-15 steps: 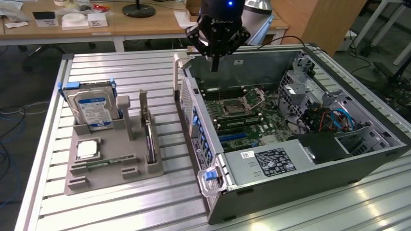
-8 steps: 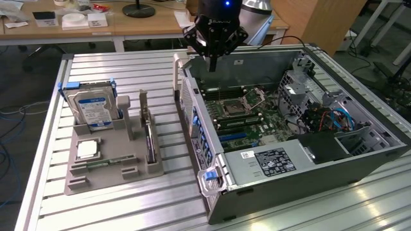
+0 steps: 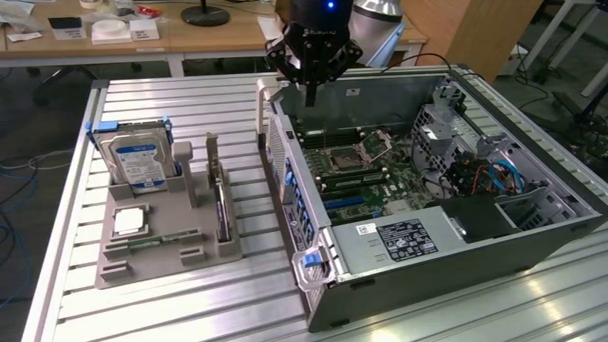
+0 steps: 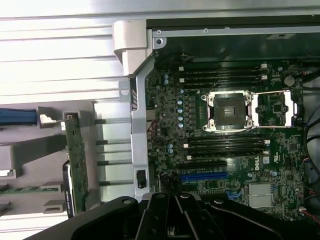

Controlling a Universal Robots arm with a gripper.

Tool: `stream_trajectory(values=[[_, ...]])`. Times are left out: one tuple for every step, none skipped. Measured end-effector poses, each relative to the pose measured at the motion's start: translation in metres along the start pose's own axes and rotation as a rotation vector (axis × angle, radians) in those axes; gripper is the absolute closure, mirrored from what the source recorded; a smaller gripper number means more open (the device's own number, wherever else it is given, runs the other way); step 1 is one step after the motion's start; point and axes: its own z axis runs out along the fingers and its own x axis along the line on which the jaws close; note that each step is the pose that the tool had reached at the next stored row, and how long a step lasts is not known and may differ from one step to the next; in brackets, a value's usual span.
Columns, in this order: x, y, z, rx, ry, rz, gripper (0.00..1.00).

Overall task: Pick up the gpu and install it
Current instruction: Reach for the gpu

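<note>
Bright, even indoor light from overhead; shadows soft. Exterior view: aluminium slatted table (image 3: 181, 107) carries pale streak reflections, strongest toward exterior view's right; open computer case (image 3: 456, 263) dimmer inside, shaded by own walls; blue indicator light (image 3: 329, 6) glows on arm. Wrist view: table (image 4: 55, 55) washed near white; motherboard (image 4: 225, 150) evenly lit; gripper (image 4: 172, 210) black, underexposed.

A robotics lab or workshop: slotted aluminium table (image 3: 190, 313), opened computer case (image 3: 456, 267), cluttered wooden desks (image 3: 238, 35) in the frame's upper left
</note>
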Motion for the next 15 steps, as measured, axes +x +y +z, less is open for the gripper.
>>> stream_trajectory(values=[[0.001,-0.0001,0.0000,0.0000,0.0000,0.000,0.89],[0.002,-0.0002,-0.0001,0.0001,0.0001,0.000,0.89],[0.002,-0.0002,-0.0001,0.0000,0.0000,0.000,0.89],[0.003,-0.0003,-0.0001,0.0000,0.0000,0.000,0.89],[0.004,-0.0004,-0.0001,0.0001,0.0001,0.000,0.89],[0.005,-0.0005,-0.0001,0.0000,0.0001,0.000,0.89],[0.006,-0.0006,-0.0002,0.0001,0.0000,0.000,0.89],[0.007,-0.0007,-0.0002,0.0001,0.0001,0.000,0.89],[0.008,-0.0008,-0.0002,0.0001,0.0001,0.000,0.89],[0.009,-0.0009,-0.0002,0.0001,0.0000,0.000,0.89],[0.010,-0.0009,-0.0002,0.0000,0.0001,0.000,0.89],[0.010,-0.0010,-0.0002,0.0001,0.0001,0.000,0.89],[0.011,-0.0011,-0.0002,0.0000,0.0000,0.000,0.89],[0.012,-0.0012,-0.0002,0.0001,0.0000,0.000,0.89],[0.013,-0.0012,-0.0003,0.0001,0.0001,0.000,0.89]])
